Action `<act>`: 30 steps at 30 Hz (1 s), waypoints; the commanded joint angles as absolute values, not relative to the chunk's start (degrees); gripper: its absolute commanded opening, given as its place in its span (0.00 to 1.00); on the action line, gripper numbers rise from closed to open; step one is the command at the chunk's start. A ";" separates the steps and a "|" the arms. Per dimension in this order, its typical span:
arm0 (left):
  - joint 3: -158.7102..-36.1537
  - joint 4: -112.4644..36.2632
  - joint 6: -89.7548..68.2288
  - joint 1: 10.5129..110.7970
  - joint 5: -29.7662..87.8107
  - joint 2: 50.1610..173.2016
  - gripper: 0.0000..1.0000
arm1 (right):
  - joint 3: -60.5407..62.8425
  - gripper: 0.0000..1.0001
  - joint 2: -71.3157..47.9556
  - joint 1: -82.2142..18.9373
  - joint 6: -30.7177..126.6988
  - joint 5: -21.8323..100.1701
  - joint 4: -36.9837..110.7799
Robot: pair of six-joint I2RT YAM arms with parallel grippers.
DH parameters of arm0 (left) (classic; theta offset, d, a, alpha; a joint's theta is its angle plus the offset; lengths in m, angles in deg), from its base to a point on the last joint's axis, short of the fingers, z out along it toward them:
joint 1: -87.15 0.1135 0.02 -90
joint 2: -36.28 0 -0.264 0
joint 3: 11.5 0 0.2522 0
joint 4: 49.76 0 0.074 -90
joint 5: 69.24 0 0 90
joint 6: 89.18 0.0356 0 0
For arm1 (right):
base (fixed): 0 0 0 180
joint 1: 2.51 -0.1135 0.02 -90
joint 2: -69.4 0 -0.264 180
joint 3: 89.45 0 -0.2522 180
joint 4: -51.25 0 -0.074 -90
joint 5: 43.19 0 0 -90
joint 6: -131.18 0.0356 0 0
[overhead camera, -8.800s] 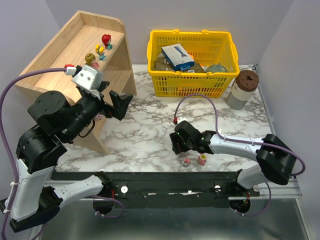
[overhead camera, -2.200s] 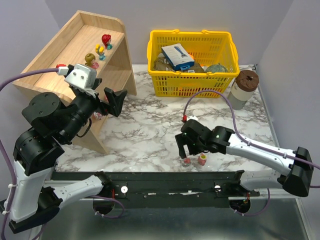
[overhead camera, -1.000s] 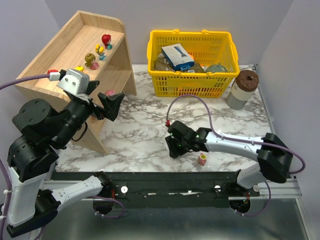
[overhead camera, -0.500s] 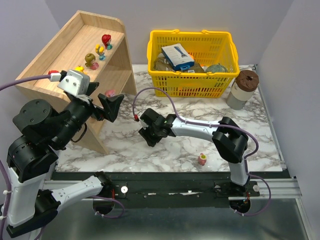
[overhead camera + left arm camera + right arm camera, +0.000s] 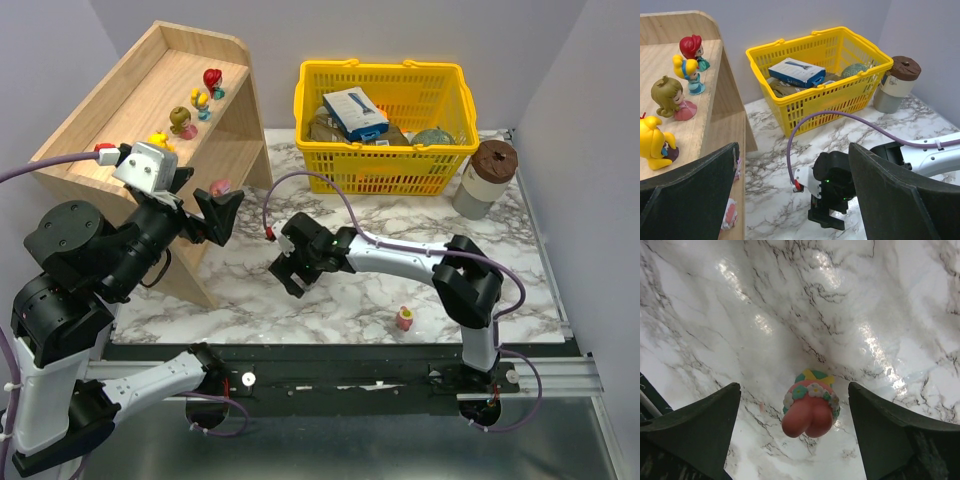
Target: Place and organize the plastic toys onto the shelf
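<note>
The light-wood shelf (image 5: 120, 120) stands at the back left. Its top tier carries a red-haired toy (image 5: 212, 78), a yellow-and-blue one (image 5: 200, 98), an olive-haired one (image 5: 181, 120) and a yellow one (image 5: 157, 140); all show in the left wrist view (image 5: 672, 96). A pink toy (image 5: 222, 187) lies on the lower tier. My right gripper (image 5: 290, 274) is open over the marble, jaws either side of a pink toy with a flower crown (image 5: 810, 404), not touching it. Another pink toy (image 5: 405, 319) stands near the front edge. My left gripper (image 5: 208, 215) is open and empty beside the shelf.
A yellow basket (image 5: 380, 170) of boxes and packets stands at the back centre. A grey cup with a brown lid (image 5: 485, 178) is to its right. The right arm's purple cable (image 5: 330, 195) loops over the marble.
My right gripper closed on one of the two toys near the front edge, carried it left toward the shelf, and now stands open around it. The left gripper has shifted slightly left.
</note>
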State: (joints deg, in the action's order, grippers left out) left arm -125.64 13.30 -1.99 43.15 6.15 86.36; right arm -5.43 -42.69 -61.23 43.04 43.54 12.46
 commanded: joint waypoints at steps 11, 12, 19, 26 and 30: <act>-127.04 13.66 -2.17 42.95 4.15 86.46 0.99 | 14.11 0.96 -29.75 -61.49 51.19 55.95 41.34; -127.39 13.66 -2.26 42.95 4.15 86.63 0.99 | 15.51 0.96 -29.65 -61.40 51.20 56.04 44.06; -128.36 14.10 -2.26 42.95 3.89 87.34 0.99 | 18.42 0.92 -30.88 -61.40 53.47 56.04 50.49; -128.09 14.01 -2.35 42.95 3.71 87.34 0.99 | 21.32 0.84 -31.76 -61.49 56.55 55.78 52.26; -127.92 14.10 -2.17 42.95 3.36 87.25 0.99 | 22.55 0.83 -31.85 -61.49 57.26 55.60 52.35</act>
State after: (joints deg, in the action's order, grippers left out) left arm -127.06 13.48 -2.06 43.15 4.84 87.13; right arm 20.80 -31.11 -61.21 55.37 54.23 49.72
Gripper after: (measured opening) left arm 0.988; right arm 0.836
